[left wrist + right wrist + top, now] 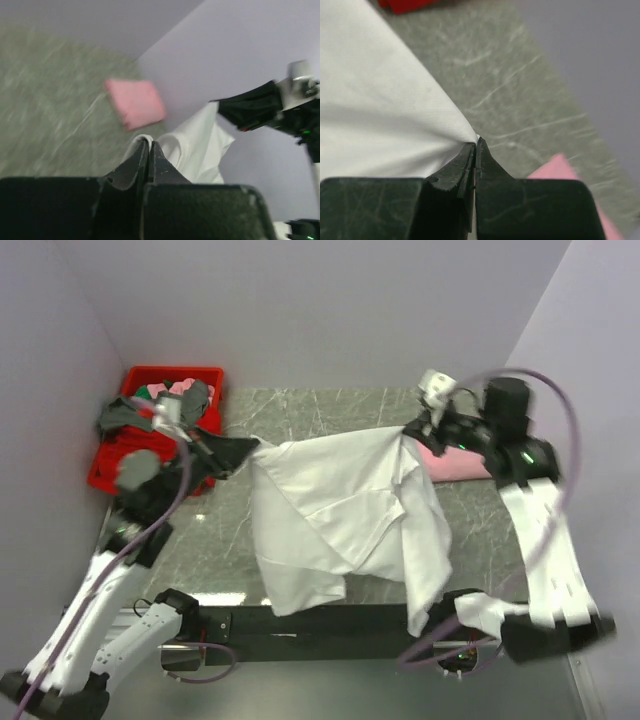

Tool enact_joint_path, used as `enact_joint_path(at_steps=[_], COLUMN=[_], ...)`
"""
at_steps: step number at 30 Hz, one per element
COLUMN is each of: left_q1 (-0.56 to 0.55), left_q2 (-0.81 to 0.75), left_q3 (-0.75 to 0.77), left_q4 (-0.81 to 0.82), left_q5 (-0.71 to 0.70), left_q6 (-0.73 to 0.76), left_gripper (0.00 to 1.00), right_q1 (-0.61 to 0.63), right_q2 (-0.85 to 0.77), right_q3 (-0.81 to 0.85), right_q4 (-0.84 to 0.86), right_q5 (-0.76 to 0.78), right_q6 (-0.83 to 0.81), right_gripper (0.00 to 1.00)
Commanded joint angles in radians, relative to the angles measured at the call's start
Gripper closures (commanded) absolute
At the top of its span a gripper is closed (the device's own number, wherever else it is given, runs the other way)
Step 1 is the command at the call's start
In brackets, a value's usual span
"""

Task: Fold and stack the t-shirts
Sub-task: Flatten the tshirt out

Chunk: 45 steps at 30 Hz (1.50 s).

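The white t-shirt [340, 510] hangs spread in the air over the desk [320, 410], pinched at two upper points and stretched between the arms. The left jaws are clenched on a bunched edge of it at its left end, and the right jaws are clenched on a corner at its right end; each wrist view shows white cloth nipped at the very tips of closed jaws. The shirt's long axis therefore runs left to right from one grip to the other, and the rest drapes down toward the near edge of the desk, creased and partly doubled over itself. The pink t-shirt [460, 465] lies already folded as a flat block on the far right of the desk, just under and beyond the right jaws, so the right arm [530, 510] is much the nearer to it and the left arm [150, 490] is well apart from it. A red bin [175, 373] stands at the far left beside the left arm; it holds some pink and green items, too hidden to name. Laying the white shirt flat looks like the next need.
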Motion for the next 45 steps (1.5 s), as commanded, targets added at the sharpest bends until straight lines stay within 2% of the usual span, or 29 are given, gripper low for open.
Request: enact_joint_path(at_steps=[1,3,5,8,9,11,15,18,20,23,25,31,36,38,39,41,42,43,45], left_q1=[0.007,0.020,0.043,0.083,0.092,0.103,0.114,0.114,0.114,0.114,0.115,0.115,0.115,0.115,0.115,0.115,0.115,0.117,0.117], left_q2=[0.094,0.195,0.332,0.489,0.523,0.597,0.660,0.651,0.605,0.492,0.392,0.183,0.108,0.115,0.123,0.158,0.167,0.177,0.168], left_q3=[-0.238,-0.306,-0.314,-0.251,-0.183,-0.095,0.185,0.313,0.338,0.289,0.196,-0.060,-0.221,-0.265,-0.306,-0.329,-0.337,-0.332,-0.308], left_q4=[0.038,0.146,0.253,0.325,0.332,0.310,0.235,0.183,0.146,0.116,0.112,-0.041,-0.111,-0.112,-0.107,-0.125,-0.139,-0.168,-0.199], left_q5=[-0.211,-0.275,-0.231,-0.155,-0.147,-0.128,-0.072,-0.039,-0.025,-0.027,-0.044,-0.074,-0.100,-0.094,-0.073,-0.068,-0.076,-0.090,-0.134], left_q6=[-0.194,-0.200,-0.185,-0.148,-0.112,-0.076,0.025,0.076,0.093,0.102,0.091,0.050,0.025,0.022,0.025,0.031,0.047,0.060,0.097], left_gripper=[0.99,0.99,1.00,0.99,1.00,1.00,1.00,1.00,1.00,0.99,0.99,0.99,1.00,1.00,1.00,0.87,0.78,0.57,0.41], right_q1=[0.033,0.042,0.046,0.045,0.045,0.045,0.047,0.045,0.045,0.045,0.045,0.082,0.146,0.160,0.168,0.169,0.169,0.163,0.136], right_q2=[0.195,0.330,0.458,0.576,0.593,0.603,0.585,0.527,0.460,0.358,0.277,0.091,0.065,0.085,0.091,0.100,0.097,0.073,0.044], right_q3=[-0.099,-0.089,-0.052,0.041,0.077,0.106,0.250,0.345,0.373,0.378,0.344,0.060,-0.194,-0.278,-0.299,-0.340,-0.354,-0.386,-0.420], right_q4=[0.156,0.204,0.207,0.189,0.182,0.184,0.127,0.093,0.084,0.051,0.046,0.046,0.084,0.093,0.087,0.052,0.046,0.044,0.060], right_q5=[0.108,0.133,0.143,0.153,0.157,0.172,0.194,0.193,0.180,0.145,0.120,0.099,0.142,0.137,0.137,0.143,0.166,0.192,0.237], right_q6=[0.095,0.112,0.138,0.159,0.161,0.161,0.147,0.141,0.144,0.132,0.119,0.072,0.047,0.041,0.018,-0.002,-0.022,-0.026,-0.035], right_gripper=[1.00,1.00,1.00,1.00,1.00,1.00,1.00,1.00,1.00,1.00,1.00,1.00,1.00,0.96,0.85,0.68,0.57,0.52,0.40])
